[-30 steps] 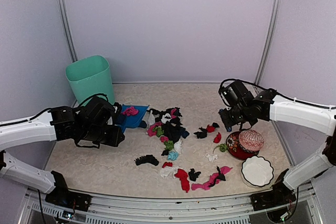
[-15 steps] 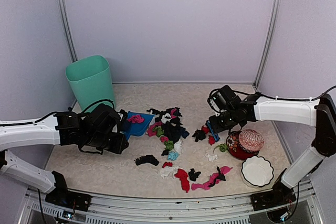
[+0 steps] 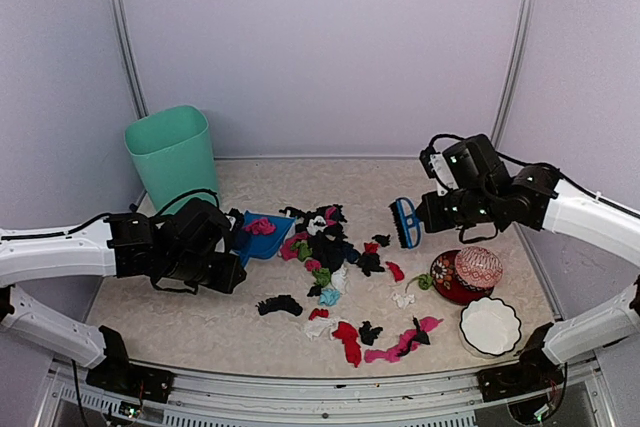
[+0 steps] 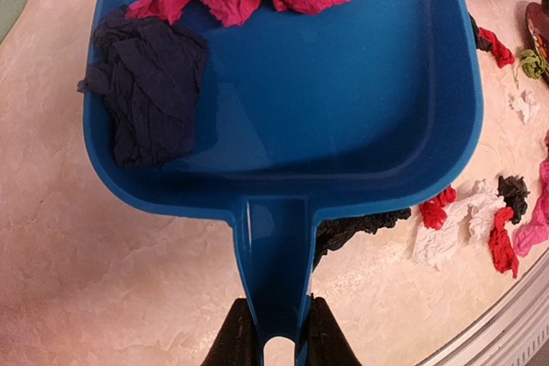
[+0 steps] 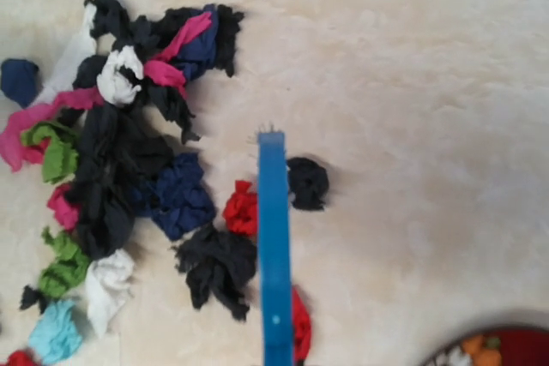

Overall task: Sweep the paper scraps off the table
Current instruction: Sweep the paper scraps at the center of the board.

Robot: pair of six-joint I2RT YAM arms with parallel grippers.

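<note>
Brush (image 3: pixel 405 222) raised off paper scraps (image 3: pixel 330 244) — right gripper (image 3: pixel 425 214) clamps it for next stroke; left gripper (image 4: pixel 279 336) pinches dustpan (image 4: pixel 343 109) handle, catching.

The blue dustpan (image 4: pixel 343 126) loses its front lip to the left wrist view's top edge. The blue brush (image 5: pixel 274 246) runs off the right wrist view's bottom edge, hiding the grip of the right end effector (image 3: pixel 428 215). The red-patterned bowl (image 5: pixel 493 351) is a blurred corner sliver.

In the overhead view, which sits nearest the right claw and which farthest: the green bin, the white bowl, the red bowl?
From the right gripper:
1. Red bowl, just in front of it, on the right side.
2. White bowl, at the front right corner.
3. Green bin, far off at the back left.
</note>
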